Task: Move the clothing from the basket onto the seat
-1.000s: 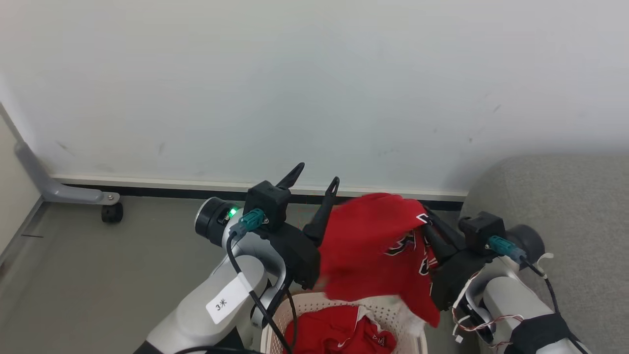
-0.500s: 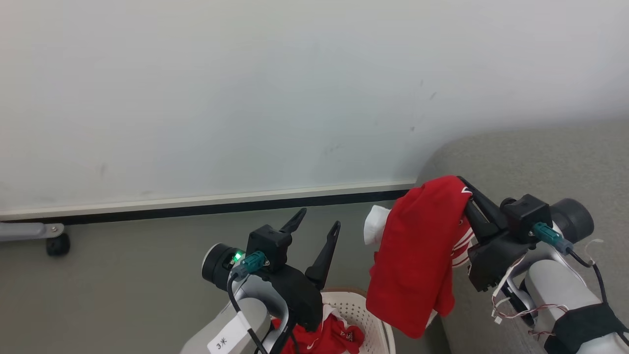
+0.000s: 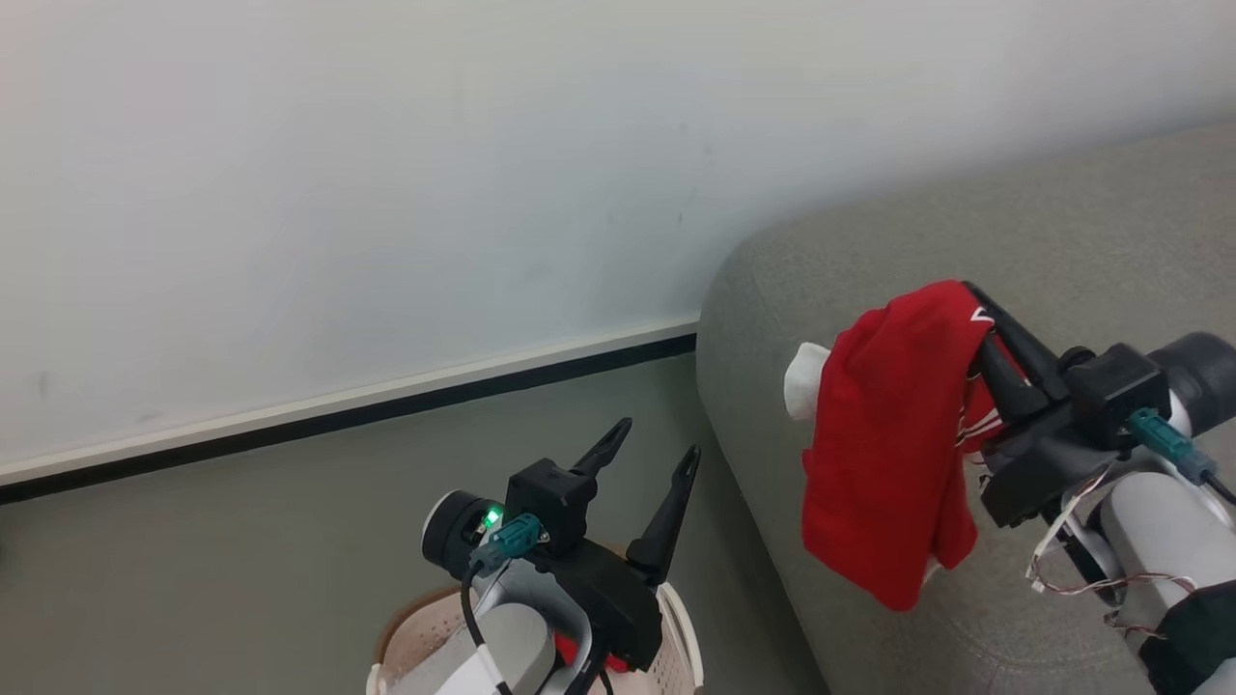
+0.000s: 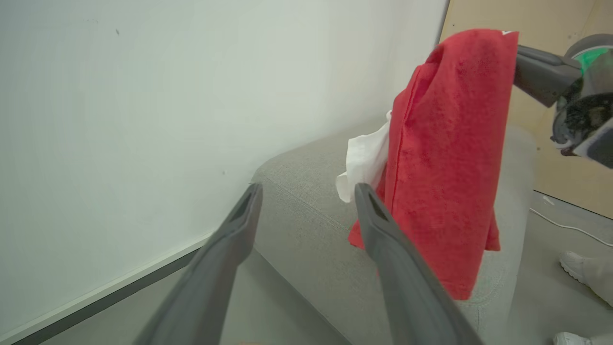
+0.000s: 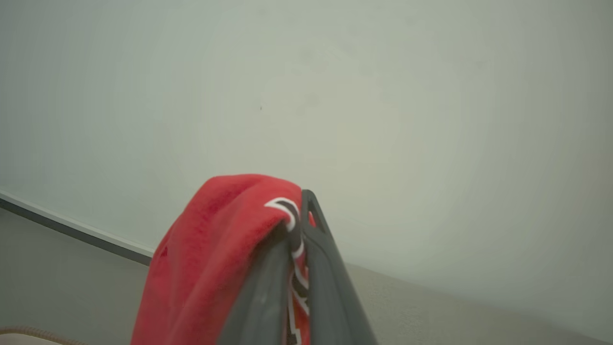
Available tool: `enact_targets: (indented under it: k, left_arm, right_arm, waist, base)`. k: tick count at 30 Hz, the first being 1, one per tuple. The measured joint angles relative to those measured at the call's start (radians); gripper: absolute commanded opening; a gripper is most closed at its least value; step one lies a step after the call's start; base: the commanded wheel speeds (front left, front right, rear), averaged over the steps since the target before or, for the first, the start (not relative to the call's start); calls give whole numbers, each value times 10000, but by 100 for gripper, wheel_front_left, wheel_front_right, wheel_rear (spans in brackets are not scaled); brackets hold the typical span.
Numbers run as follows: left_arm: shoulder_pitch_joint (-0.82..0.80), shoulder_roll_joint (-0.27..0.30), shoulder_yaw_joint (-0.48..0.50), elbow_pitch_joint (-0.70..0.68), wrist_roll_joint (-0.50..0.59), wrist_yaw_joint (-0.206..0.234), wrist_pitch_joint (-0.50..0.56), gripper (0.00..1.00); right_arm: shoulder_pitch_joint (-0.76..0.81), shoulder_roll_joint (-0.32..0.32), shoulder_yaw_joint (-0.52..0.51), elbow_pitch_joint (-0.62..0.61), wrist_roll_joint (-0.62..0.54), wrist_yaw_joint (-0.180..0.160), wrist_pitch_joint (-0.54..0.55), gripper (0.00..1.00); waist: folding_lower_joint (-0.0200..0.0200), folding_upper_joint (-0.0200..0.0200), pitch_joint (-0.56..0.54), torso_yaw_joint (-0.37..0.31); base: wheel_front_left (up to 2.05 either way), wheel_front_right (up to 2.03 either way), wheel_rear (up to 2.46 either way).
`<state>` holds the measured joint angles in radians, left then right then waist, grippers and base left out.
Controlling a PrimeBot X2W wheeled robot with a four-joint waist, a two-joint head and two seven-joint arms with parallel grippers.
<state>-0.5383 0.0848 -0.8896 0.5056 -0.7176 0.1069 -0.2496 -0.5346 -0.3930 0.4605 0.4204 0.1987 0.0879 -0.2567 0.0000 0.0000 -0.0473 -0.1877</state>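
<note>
A red jersey (image 3: 888, 434) with white trim hangs folded from my right gripper (image 3: 977, 311), which is shut on its top edge. It dangles above the grey seat (image 3: 1014, 212), near the rounded end. In the right wrist view the fabric (image 5: 215, 249) drapes left of the closed fingertips (image 5: 301, 203). My left gripper (image 3: 657, 446) is open with nothing between its fingers, above the cream basket (image 3: 681, 618). A scrap of red clothing (image 3: 577, 654) shows inside the basket behind the left arm. The left wrist view looks past its spread fingers (image 4: 307, 189) at the hanging jersey (image 4: 445, 158).
A white wall with a dark baseboard (image 3: 338, 415) runs behind the grey floor (image 3: 241, 541). A wooden panel (image 4: 550, 28) stands past the couch. A person's pale shoe (image 4: 586, 270) rests on the floor at the couch's far side.
The camera has swung right, bringing the couch into view. My right gripper has carried the jersey from over the basket to above the seat. The left gripper has stayed open.
</note>
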Motion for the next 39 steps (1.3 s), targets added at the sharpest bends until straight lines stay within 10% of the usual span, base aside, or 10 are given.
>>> enact_targets:
  k: [11,39]
  left_arm:
    - [-147,77,119,-397,625,82,-2,100]
    - [-2209,1078,263,-2220,2552,165,194,100]
  right_arm:
    - [-1578,-646,-913,-445,134,-6,288,0]
    - [-7677,-1918,-2426,2932,445,-50,955,0]
  waist:
    - [1,1,1354,-574]
    - [2,2,5647,166]
  base:
    - [0,0,0]
    - [0,0,0]
